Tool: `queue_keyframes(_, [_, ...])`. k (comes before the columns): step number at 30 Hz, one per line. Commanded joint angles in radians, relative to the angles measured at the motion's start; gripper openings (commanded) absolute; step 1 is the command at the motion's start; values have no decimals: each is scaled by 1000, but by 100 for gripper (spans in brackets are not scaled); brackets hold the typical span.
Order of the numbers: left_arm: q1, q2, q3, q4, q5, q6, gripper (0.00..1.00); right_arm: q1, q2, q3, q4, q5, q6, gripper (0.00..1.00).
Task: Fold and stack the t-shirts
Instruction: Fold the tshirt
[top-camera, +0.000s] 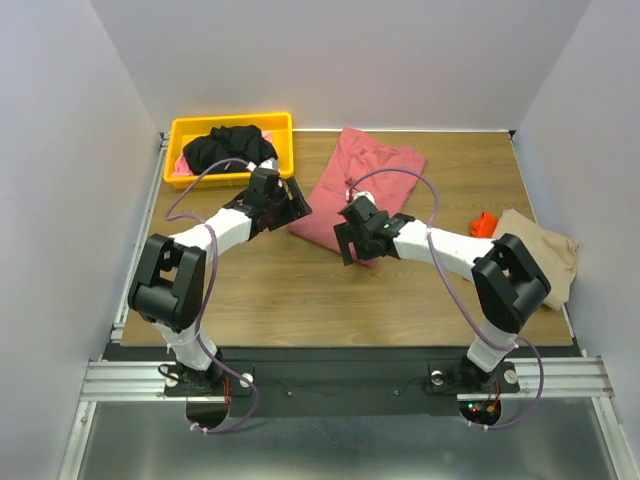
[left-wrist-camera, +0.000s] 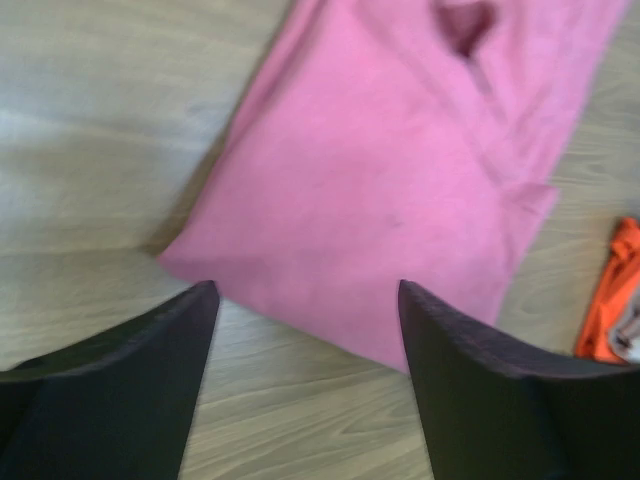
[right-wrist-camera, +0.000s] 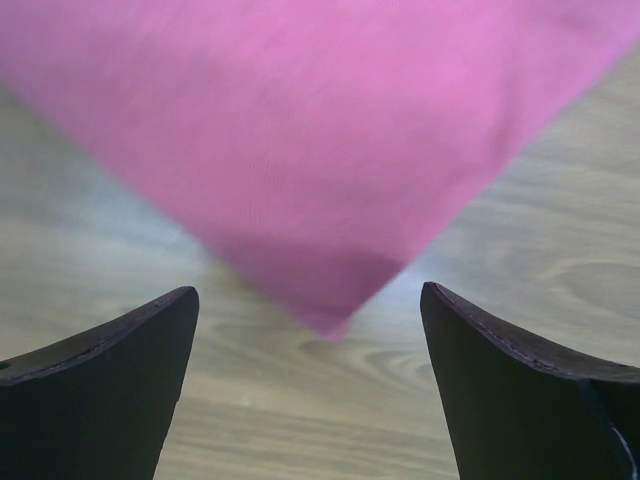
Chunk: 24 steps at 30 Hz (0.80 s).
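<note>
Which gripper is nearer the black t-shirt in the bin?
Left. The left gripper is just off the yellow bin's near right corner, where the black t-shirt lies; the right gripper is farther right, at the red t-shirt's near corner.

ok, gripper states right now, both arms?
Left gripper: open, holding nothing; red t-shirt edge just ahead.
Right gripper: open, holding nothing; the shirt's corner just ahead.

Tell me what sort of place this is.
Probably a robot test cell, not a home: a wooden table boxed in by plain white walls, with the left arm and right arm bolted to a metal rail.
</note>
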Motion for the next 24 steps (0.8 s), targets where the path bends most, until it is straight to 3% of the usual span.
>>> queue_keyframes(1, [16,51,-24,3,-32,-20,77,41,32,7,38,-26,-14,95])
queue_keyframes(6, [30,126,5,11,-29,-21,64,54,67,-6,38,-33,-2,83])
queue_keyframes(9, [30,161,13,23,-29,-23,64,54,76,-19,38,-17,3,77])
queue_keyframes(13, [32,220,34,27,-11,-21,49,54,101,-22,38,10,6,70])
queue_keyframes(14, [30,229,37,30,-6,-21,45,55,107,-23,38,13,7,64])
queue_keyframes(15, [32,246,37,33,0,-21,40,54,110,-23,38,12,10,61])
queue_keyframes(18, [32,269,39,42,14,-17,0,54,119,-32,38,4,18,44])
queue_keyframes(19, [32,270,33,43,21,-12,0,54,118,-37,40,0,21,32])
queue_keyframes(24, [30,150,-84,95,15,-20,0,71,63,-94,40,-86,41,14])
